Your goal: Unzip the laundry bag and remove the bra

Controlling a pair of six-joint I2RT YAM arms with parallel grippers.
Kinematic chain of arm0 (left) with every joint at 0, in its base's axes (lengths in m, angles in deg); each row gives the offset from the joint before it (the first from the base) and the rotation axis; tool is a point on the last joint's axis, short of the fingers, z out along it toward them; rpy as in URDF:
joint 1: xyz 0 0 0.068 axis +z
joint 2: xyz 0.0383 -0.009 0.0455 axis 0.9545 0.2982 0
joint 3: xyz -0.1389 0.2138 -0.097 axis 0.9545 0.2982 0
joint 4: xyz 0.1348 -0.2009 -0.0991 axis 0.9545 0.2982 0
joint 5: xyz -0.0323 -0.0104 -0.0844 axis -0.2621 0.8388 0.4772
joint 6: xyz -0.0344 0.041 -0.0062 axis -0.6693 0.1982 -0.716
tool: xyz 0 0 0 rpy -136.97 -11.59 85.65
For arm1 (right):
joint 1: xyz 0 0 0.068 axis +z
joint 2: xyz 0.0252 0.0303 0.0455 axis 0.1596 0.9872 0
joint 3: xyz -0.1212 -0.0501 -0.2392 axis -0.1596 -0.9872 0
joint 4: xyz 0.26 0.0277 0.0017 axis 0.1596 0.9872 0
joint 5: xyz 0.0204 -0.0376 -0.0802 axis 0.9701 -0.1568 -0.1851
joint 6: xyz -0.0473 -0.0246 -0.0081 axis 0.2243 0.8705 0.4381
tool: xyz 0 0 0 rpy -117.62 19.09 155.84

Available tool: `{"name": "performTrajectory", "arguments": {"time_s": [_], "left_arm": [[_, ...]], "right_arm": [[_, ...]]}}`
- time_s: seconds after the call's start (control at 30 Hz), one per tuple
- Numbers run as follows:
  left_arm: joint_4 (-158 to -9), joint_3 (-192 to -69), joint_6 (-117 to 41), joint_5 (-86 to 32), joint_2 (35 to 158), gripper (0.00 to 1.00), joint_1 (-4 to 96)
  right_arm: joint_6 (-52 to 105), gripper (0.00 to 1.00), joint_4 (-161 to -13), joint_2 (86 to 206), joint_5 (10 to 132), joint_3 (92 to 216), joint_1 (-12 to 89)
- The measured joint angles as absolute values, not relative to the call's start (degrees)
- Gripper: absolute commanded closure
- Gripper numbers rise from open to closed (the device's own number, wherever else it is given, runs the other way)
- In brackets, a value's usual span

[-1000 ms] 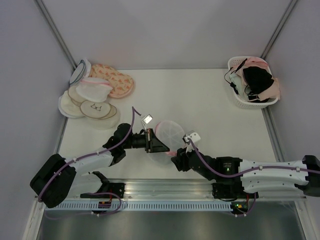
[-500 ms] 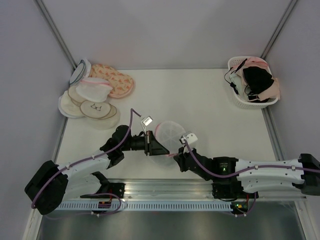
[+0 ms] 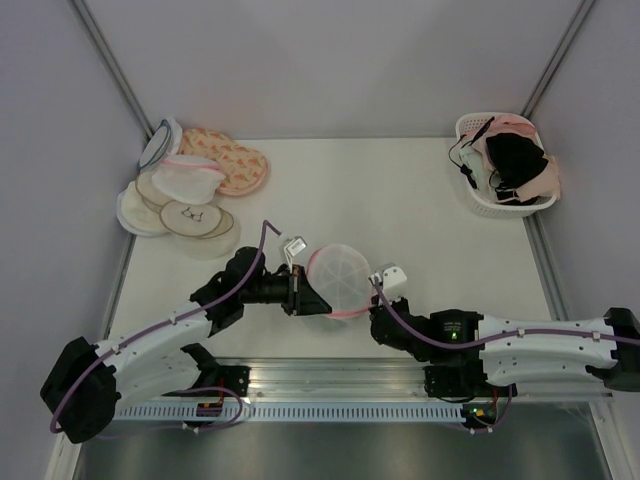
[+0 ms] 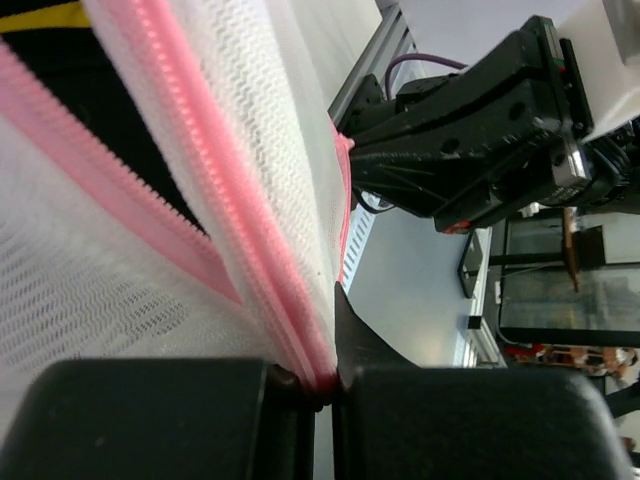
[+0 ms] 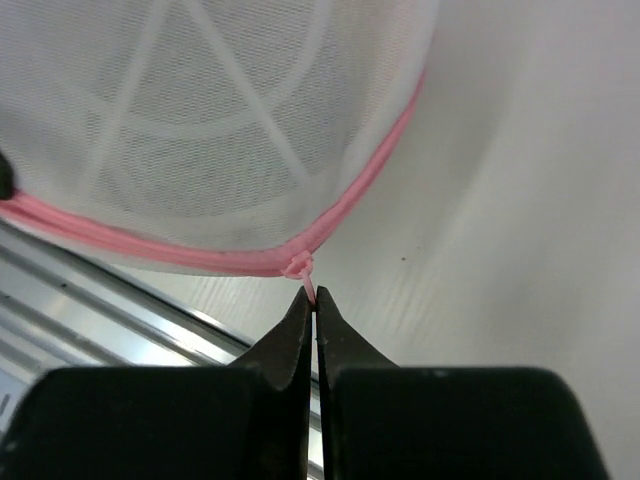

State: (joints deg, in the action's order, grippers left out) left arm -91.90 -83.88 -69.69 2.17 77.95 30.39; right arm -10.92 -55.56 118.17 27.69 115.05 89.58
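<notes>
Looking down on a white table [image 3: 400, 200] boxed in by grey walls. Reaching in from the near edge with the left arm [image 3: 160, 335] and the right arm [image 3: 530, 340], both angling inward and meeting over the near middle of the table. Noting a heap of round pouches [image 3: 190, 190] lying in the far left corner and a white basket [image 3: 478, 208] of bras sitting in the far right corner, both well apart from the arms. Finding the laundry bag [image 3: 338, 275] between the two grippers at the near middle, tilting with its round white mesh face toward the overhead camera; not managing to tell whether its lower rim is touching the table. Clamping the left gripper [image 4: 322, 378] on the bag's left side, jaws pressed together on the pink zipper trim [image 4: 240, 220], with two rows of pink teeth parting toward the upper left of the wrist view and something dark showing between them. Pinching the right gripper [image 5: 313, 297] tight on the pink zipper pull [image 5: 300, 266] at the bag's near right rim, fingertips meeting just below the trim.
</notes>
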Motion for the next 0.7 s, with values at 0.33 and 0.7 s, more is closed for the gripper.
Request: {"name": "performTrajectory", "arguments": {"time_s": [0.33,0.7], "left_arm": [[-80.6,-92.82,-59.92,2.17,80.24,0.97,30.43],[-92.9,-98.24,-67.24,0.01,97.44,0.26,31.15]], "right_arm": [[-17.94,0.99,-46.12,124.97,19.67,119.03,89.58],[-12.95,1.0,-53.48,118.06,22.9,114.99,89.52]]}}
